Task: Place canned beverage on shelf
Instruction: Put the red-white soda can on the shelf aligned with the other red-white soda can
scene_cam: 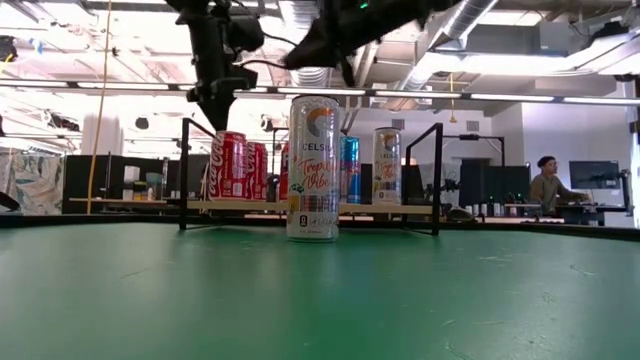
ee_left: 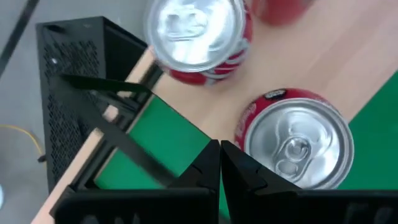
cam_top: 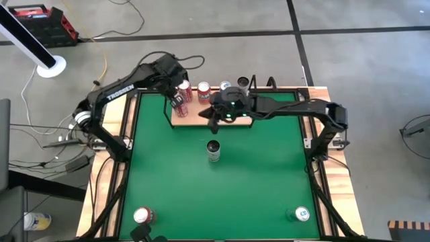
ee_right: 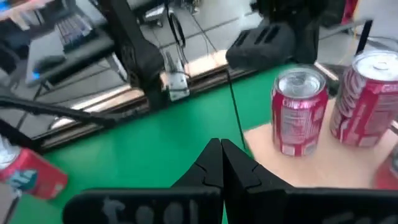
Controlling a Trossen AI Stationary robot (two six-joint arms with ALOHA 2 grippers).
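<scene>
Both tools are clenched and empty above the shelf point(cam_top: 201, 115), the left tool point(ee_left: 219, 163) over its red cans and the right tool point(ee_right: 222, 163) nearby, so the next move calls for opening over the Celsius can point(cam_top: 213, 150) standing on the table point(cam_top: 269, 181).

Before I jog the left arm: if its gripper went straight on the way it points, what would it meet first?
Probably the shelf edge. The shut left gripper points down there, beside a red can; that can's rim might catch first, since depth is unclear.

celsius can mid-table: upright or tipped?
Upright. The Celsius can stands on its base on the green tabletop in the low view; the high view shows its round top.
</scene>
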